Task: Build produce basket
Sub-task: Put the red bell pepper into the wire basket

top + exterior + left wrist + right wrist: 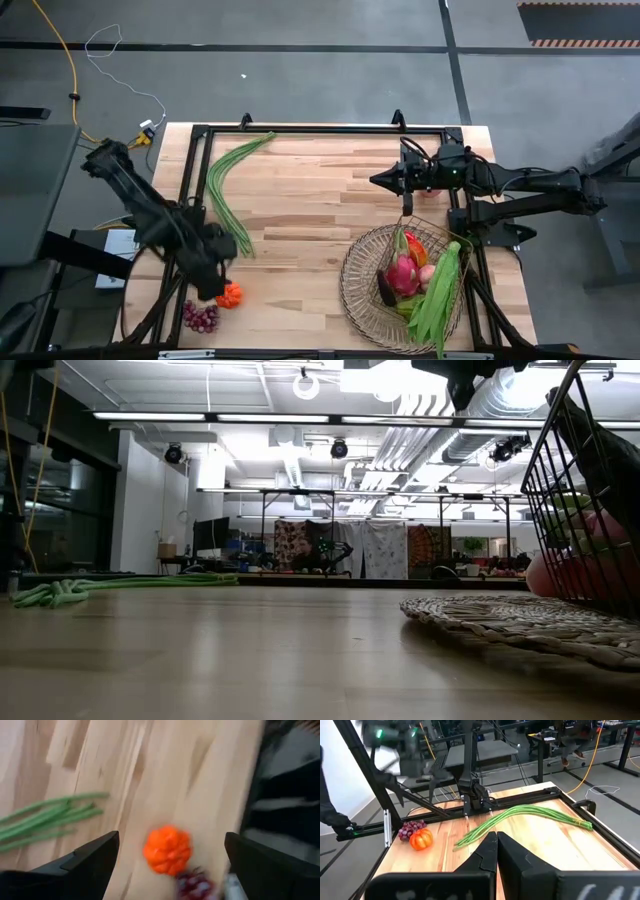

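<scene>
Two pieces of produce lie loose at the table's near-left corner: an orange-red pumpkin and, just beside it, a bunch of purple grapes. The left gripper hangs over that corner next to the pumpkin with its fingers spread wide, holding nothing; in its wrist view the pumpkin shows between the two dark fingers, the grapes touching it. A long green bean bunch curves across the left half of the table. The basket sits at the near right and holds a pink dragon fruit, a red pepper, a dark eggplant and a broad pale-green vegetable leaning over its rim. The right gripper waits above the far right side of the table, fingers pressed together and empty.
</scene>
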Robot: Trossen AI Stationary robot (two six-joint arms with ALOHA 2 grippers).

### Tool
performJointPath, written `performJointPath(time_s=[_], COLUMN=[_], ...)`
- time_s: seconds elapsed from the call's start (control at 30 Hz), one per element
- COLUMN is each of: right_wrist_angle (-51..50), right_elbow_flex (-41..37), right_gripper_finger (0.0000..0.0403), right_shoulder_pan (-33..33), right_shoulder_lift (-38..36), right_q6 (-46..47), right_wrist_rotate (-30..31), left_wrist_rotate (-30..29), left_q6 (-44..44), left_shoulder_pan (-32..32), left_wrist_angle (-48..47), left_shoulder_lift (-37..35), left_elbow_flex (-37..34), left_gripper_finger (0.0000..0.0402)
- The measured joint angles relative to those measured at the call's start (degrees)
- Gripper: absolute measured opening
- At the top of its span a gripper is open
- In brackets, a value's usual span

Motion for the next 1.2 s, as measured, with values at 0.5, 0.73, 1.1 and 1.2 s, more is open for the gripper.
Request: performJointPath(time_s=[0.5, 0.73, 1.1, 1.2], right_wrist_angle=[-1.8, -3.2, -3.6, -3.6], right_elbow_flex=[0.0, 0.0, 0.0, 0.0], right_gripper_finger=[0.0, 0.0, 0.0, 0.0], right_shoulder_pan=[0.0, 0.0, 0.0, 0.0], right_shoulder_lift=[0.0, 0.0, 0.0, 0.0], right_q6=[0.0, 0.0, -1.1, -1.1], right_wrist_rotate=[0.0, 0.0, 0.1, 0.1], left_wrist_rotate=[0.3, 3.2, 4.8, 4.9], left_q6=[-3.1, -1.7, -1.3, 0.4], left_shoulder_pan=[-8.0, -8.5, -8.8, -9.0], left_wrist_angle=[10.4, 11.2, 13.7, 14.7], left_shoulder_lift=[14.2, 17.4, 21.7, 23.4], left_elbow_flex=[-7.6, -7.6, -7.6, -7.6], left_gripper_finger=[0.0351, 0.0351, 0.0351, 0.0351])
